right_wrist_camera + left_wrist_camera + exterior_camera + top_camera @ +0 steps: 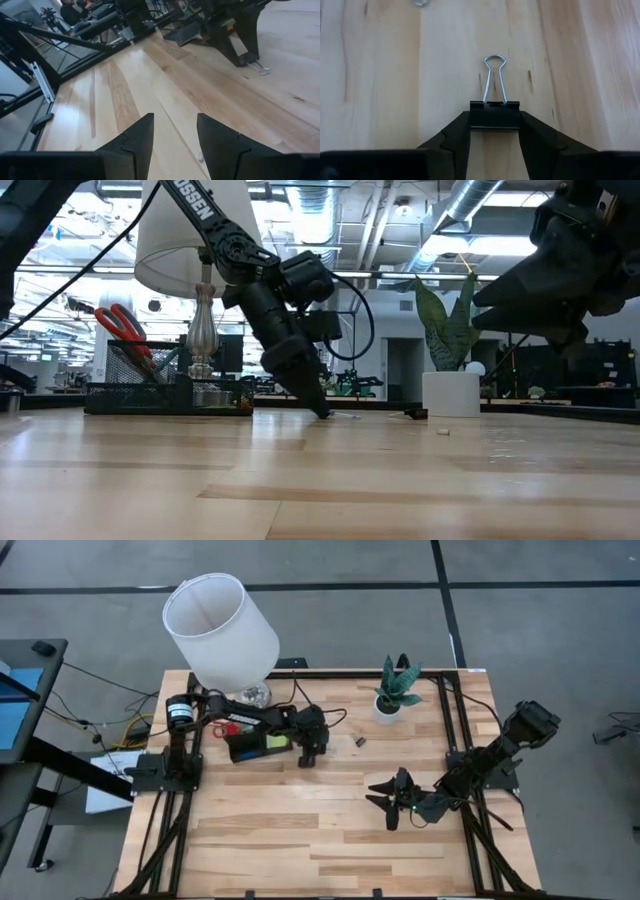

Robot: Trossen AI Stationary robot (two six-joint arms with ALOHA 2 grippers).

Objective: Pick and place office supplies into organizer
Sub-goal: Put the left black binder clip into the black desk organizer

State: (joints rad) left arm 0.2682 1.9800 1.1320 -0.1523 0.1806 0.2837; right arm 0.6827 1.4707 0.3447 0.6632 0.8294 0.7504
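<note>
Pale wood tabletop [300, 830], with the left gripper [495, 131] down at the surface just beside the organizer [250, 747], fingers clamped on a black binder clip [494, 114] — wire handles pointing away across the boards. Seen from table height, tilted steeply, tip touching the wood. Red-handled scissors [125, 330] upright in the organizer's mesh cup; lime-green sticky-note pad [276, 742] and something blue inside the tray. Close behind the organizer, a white-shaded lamp [218, 628] on a silver base, partly overhanging it from above. Second binder clip [360, 741] loose on the wood between the left gripper and the potted plant [396, 690]. Right gripper [175, 135] well apart right of the table's middle — raised off the table, fingers spread, holding nothing.
</note>
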